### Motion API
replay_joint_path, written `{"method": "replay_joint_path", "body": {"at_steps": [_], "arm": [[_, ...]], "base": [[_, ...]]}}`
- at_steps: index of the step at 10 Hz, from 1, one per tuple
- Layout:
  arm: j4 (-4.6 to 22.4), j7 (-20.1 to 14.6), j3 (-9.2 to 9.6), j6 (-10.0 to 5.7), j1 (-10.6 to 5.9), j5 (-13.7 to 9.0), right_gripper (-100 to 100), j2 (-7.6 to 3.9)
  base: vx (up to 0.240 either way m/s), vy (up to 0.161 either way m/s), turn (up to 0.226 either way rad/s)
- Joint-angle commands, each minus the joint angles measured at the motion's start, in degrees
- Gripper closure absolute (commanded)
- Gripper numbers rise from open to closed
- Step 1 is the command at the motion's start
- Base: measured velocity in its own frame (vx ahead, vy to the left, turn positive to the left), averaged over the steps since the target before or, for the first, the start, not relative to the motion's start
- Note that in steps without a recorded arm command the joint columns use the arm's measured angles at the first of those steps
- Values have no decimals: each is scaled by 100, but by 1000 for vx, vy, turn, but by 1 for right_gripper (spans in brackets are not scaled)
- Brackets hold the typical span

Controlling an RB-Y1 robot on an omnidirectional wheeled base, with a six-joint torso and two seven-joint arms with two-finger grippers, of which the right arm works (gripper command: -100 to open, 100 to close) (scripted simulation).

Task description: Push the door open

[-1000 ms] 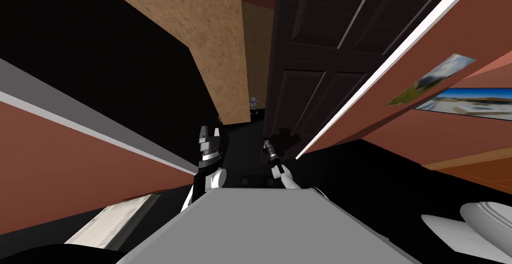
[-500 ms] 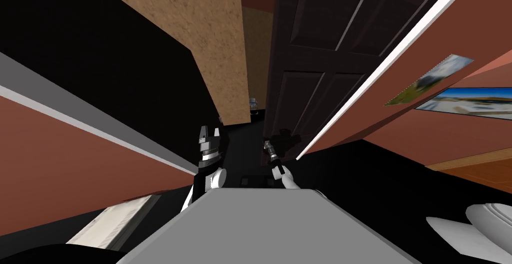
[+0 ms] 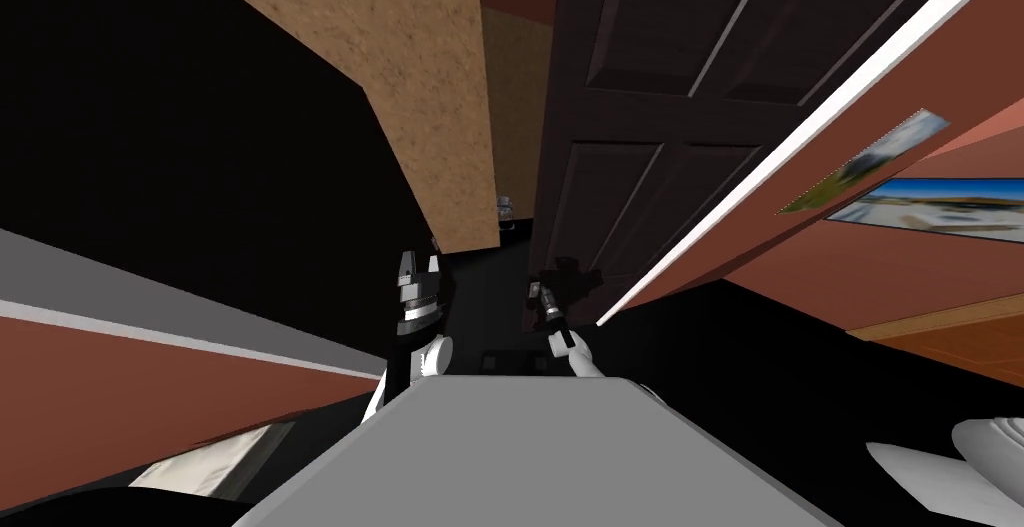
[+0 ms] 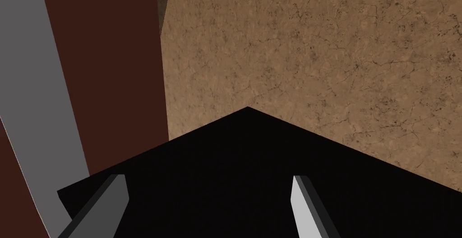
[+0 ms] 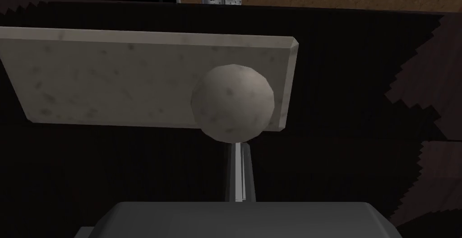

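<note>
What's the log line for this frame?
door: dark, panelled, ajar | right gripper: shut, tips at round knob on pale plate | left gripper: open, facing tan wall

The dark brown panelled door (image 3: 640, 181) is matt, with faint wood grain. Its round pale grey knob (image 5: 233, 102) and oblong backplate (image 5: 113, 81) look like mottled, unpolished stone. In the head view, the tan wall (image 3: 430, 81) at the door's nine o'clock is rough and cracked like plaster. The reddish-brown wall (image 3: 900, 271) at four o'clock is smooth and matt.

Pictures (image 3: 940, 206), perhaps landscapes, hang on the reddish wall (image 3: 900, 271); tan speckled wall (image 3: 420, 81) ahead.
</note>
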Motion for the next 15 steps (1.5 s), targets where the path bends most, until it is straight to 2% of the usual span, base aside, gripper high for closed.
{"method": "replay_joint_path", "body": {"at_steps": [1,5,7,9,11,15], "arm": [[-12,-18,12,10,4,-4,-100,-58],[-33,-49,34,27,12,-10,-100,-52],[-48,-70,49,39,17,-14,-100,19],[-64,-94,65,52,22,-19,-100,177],[1,-92,42,4,1,-30,-100,27],[21,-69,5,-36,2,-49,-100,-65]], "base": [[2,54,-48],[-171,8,-15],[-233,-5,-22],[-199,23,-29],[6,15,12],[205,25,22]]}}
